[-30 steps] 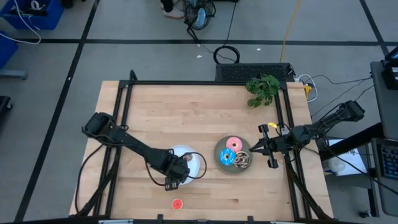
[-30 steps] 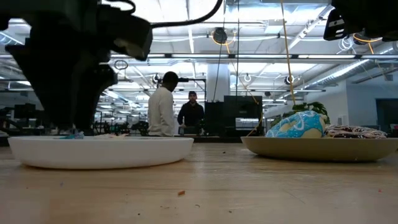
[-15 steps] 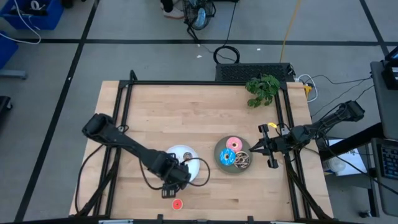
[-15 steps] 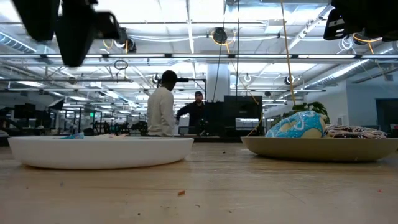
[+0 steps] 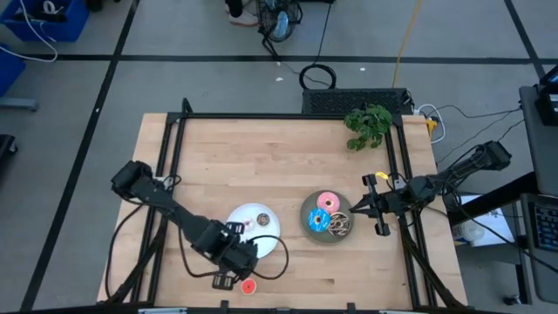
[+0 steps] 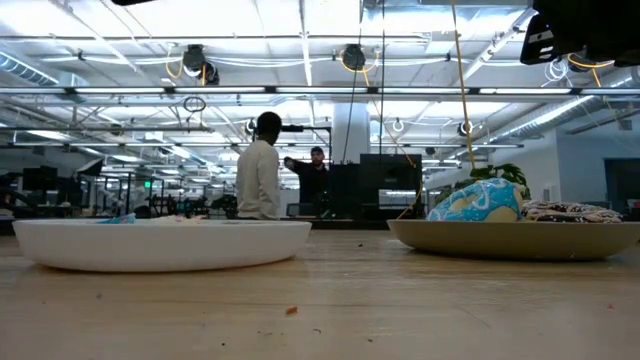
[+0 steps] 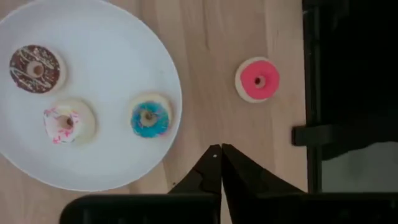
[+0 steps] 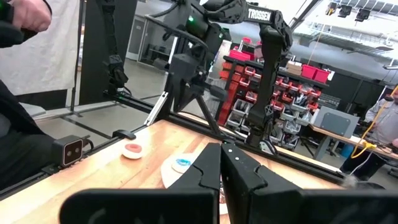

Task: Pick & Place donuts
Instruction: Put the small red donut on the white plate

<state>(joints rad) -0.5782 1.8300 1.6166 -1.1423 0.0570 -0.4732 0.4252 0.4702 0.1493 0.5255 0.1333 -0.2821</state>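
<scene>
A white plate (image 7: 93, 37) holds three mini donuts: brown (image 7: 34, 68), white (image 7: 68, 121) and blue (image 7: 149, 118). A red mini donut (image 7: 257, 79) lies flat on the wood near the table's front edge (image 5: 248, 285). The grey plate (image 5: 307, 228) carries the pink donut (image 5: 329, 201), the blue sprinkled donut (image 5: 319, 220) and the dark brown donut (image 5: 340, 223). My left gripper (image 5: 231, 275) hangs shut above the table, between the white plate and the front edge, just left of the red donut. My right gripper (image 5: 357, 208) waits shut at the grey plate's right rim.
A green plant (image 5: 368, 125) sits at the table's far right corner. A black frame (image 5: 179, 157) runs along the table's sides. Bare wood lies across the far half. In the low view, two people (image 6: 262, 180) stand in the room behind the table.
My left gripper has left the white plate, gone up out of the low view and moved toward the table's near edge, a little to the left. The donuts and plates have stayed where they were.
</scene>
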